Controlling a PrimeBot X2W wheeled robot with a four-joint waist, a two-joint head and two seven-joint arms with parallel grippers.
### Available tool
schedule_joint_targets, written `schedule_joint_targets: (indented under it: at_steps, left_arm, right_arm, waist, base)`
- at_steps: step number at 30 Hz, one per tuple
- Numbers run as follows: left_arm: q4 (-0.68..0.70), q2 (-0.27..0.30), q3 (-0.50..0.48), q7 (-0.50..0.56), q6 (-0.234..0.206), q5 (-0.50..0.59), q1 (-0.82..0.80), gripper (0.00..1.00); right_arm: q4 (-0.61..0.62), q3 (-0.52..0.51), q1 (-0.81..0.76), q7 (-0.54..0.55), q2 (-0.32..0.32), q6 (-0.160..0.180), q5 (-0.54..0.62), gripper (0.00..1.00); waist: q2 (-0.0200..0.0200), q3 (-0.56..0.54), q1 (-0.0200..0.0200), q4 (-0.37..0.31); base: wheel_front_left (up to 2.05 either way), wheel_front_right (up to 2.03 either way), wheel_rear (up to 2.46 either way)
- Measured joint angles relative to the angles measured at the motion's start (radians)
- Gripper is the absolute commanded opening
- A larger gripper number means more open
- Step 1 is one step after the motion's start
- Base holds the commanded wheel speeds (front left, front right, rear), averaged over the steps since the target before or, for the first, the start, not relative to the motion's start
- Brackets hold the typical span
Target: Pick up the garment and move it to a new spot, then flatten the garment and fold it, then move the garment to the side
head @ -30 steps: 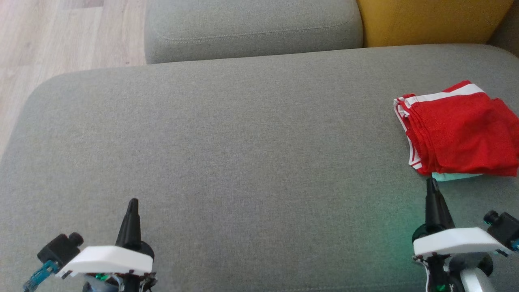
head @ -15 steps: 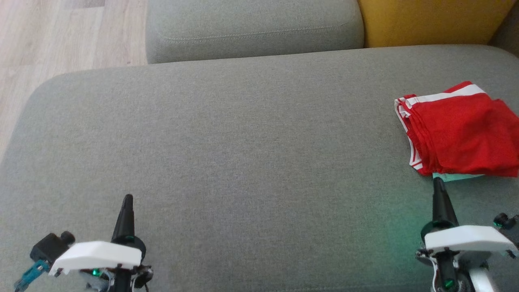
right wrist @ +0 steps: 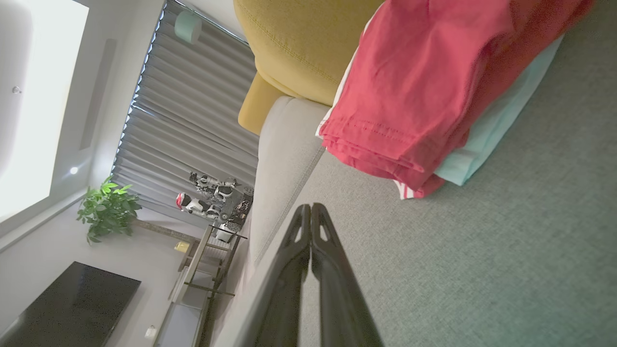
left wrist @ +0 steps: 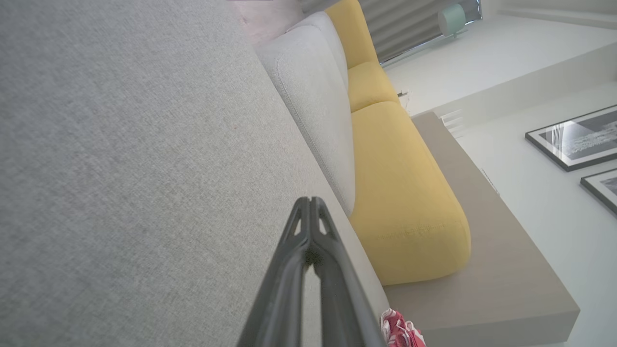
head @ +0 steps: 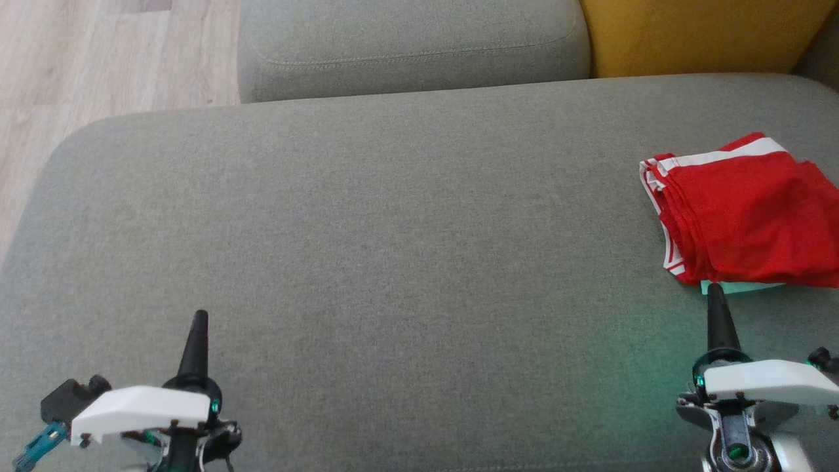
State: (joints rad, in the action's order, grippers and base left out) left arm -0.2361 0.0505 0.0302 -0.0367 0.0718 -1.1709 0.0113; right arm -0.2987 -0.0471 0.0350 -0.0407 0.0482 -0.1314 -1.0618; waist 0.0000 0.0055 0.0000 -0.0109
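Nearest the robot, the left gripper [head: 198, 316] and the right gripper [head: 714, 288] were both fully closed and held nothing; each wrist view showed the two fingers pressed together at the tips over bare upholstery. Over the preceding second, both grippers had drifted outward, the left toward the left edge of the head view and the right toward the right edge. The scene itself shifted only slightly, consistent with a small camera movement.

The seat [head: 393, 229] lay bare across its middle. The garment [head: 741, 210], red with white stripes, lay folded in a compact stack at the right side of the seat, resting on a pale teal cloth [head: 741, 286]. The right gripper's tip stood just short of that cloth's near edge, apparently not touching it. Beyond were a grey back cushion [head: 406, 46] and a yellow cushion [head: 695, 33].

Assessment: the fold and sideways placement appeared complete, and the arms were probably returning to rest.
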Motion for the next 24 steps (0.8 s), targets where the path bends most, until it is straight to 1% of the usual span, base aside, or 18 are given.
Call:
schedule_joint_targets:
  at_steps: [10, 16, 18, 24]
  left_arm:
    - [-0.011, 0.000, -0.015, 0.028, 0.017, -0.101, -0.020, 0.00]
    - [-0.015, 0.000, -0.027, 0.045, 0.018, -0.163, -0.021, 0.00]
    - [-0.017, 0.000, -0.038, 0.050, 0.026, -0.181, -0.022, 0.00]
    - [-0.022, 0.000, -0.045, 0.071, 0.030, -0.240, -0.030, 0.00]
  right_arm:
    - [0.002, -0.018, 0.000, 0.033, 0.000, 0.000, -0.124, 0.00]
    - [0.005, -0.025, 0.000, 0.051, 0.000, 0.000, -0.199, 0.00]
    - [0.005, -0.027, 0.000, 0.057, 0.000, 0.000, -0.224, 0.00]
    - [0.006, -0.034, 0.001, 0.073, 0.000, 0.000, -0.297, 0.00]
  waist:
    - [0.0000, -0.001, 0.0000, 0.002]
    - [0.0000, -0.001, 0.0000, 0.004]
    - [0.0000, -0.001, 0.0000, 0.004]
    - [0.0000, -0.001, 0.0000, 0.006]
  base:
    - [0.00, 0.00, 0.00]
    - [0.00, 0.00, 0.00]
    - [0.00, 0.00, 0.00]
    - [0.00, 0.00, 0.00]
